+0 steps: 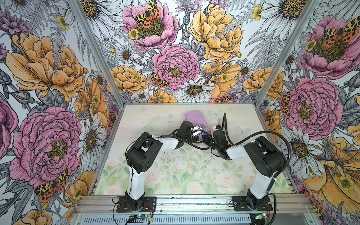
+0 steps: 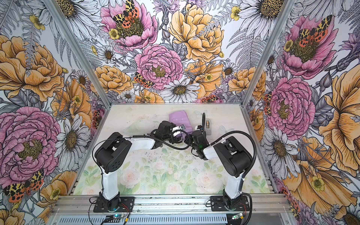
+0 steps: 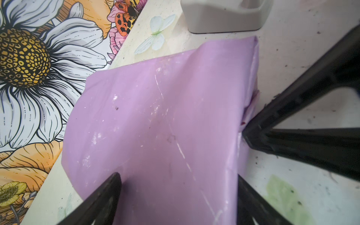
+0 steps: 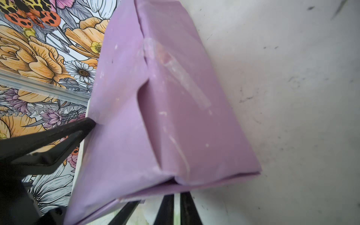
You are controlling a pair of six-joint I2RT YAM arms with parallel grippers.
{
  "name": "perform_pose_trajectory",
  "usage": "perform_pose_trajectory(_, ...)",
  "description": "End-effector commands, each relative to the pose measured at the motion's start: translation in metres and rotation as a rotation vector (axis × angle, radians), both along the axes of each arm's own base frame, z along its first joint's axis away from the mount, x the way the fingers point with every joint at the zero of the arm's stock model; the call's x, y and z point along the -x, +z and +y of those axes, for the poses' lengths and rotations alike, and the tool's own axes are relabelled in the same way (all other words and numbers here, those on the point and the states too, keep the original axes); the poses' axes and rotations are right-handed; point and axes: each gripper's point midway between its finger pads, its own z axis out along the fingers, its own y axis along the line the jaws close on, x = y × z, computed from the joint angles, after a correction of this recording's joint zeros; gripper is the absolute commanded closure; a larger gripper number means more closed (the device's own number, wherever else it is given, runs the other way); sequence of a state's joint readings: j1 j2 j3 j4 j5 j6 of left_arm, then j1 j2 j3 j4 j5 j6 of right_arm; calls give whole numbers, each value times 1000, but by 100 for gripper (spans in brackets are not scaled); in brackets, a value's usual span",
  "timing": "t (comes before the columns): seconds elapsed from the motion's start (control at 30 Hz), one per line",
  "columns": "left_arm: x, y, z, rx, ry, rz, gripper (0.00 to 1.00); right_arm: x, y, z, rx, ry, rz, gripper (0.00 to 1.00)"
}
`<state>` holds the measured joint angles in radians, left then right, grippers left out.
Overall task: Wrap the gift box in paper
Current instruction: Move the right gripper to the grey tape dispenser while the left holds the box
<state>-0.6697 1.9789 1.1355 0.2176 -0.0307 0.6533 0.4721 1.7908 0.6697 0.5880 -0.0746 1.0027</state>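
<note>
Three walls of bold floral wallpaper (image 1: 175, 48) on aluminium posts box in a pale rose-print tabletop (image 1: 175, 171) speckled with dark grit. A thin, lilac-looking paper sheet (image 1: 194, 119) is folded round the squarish flat gift box at the table's 12 o'clock; the box itself is hidden. Small grey tape dispenser (image 2: 208, 126) at the paper's 3 o'clock. Left gripper (image 3: 178, 176) spread wide, straddling the paper from 7 o'clock. Right gripper (image 4: 176, 194) nearly closed, tips at the paper's edge at 5 o'clock; can't tell whether it pinches.
</note>
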Motion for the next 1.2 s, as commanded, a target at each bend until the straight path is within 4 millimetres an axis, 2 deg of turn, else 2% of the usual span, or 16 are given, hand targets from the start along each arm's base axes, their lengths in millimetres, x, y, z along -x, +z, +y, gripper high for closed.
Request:
perform_pose_trajectory(0.0, 10, -42, 18, -78, 74, 126, 14, 3, 27, -13, -2, -10, -75, 86)
perform_pose_trajectory(0.3, 16, -48, 21, -101, 144, 179, 15, 29, 52, -73, 73, -29, -44, 81)
perform_pose_trajectory(0.6, 27, -77, 25, -75, 241, 276, 16, 29, 73, -112, 79, -5, -14, 79)
perform_pose_trajectory(0.8, 31, -81, 30, -56, 250, 288, 16, 13, 73, -136, 53, 64, 43, 73)
perform_pose_trajectory(0.97, 31, -82, 33, -52, 256, 293, 16, -14, 75, -160, 6, 92, 56, 71)
perform_pose_trajectory(1.17, 32, -83, 31, -40, 256, 300, 15, -43, 67, -166, -16, 188, 88, 71)
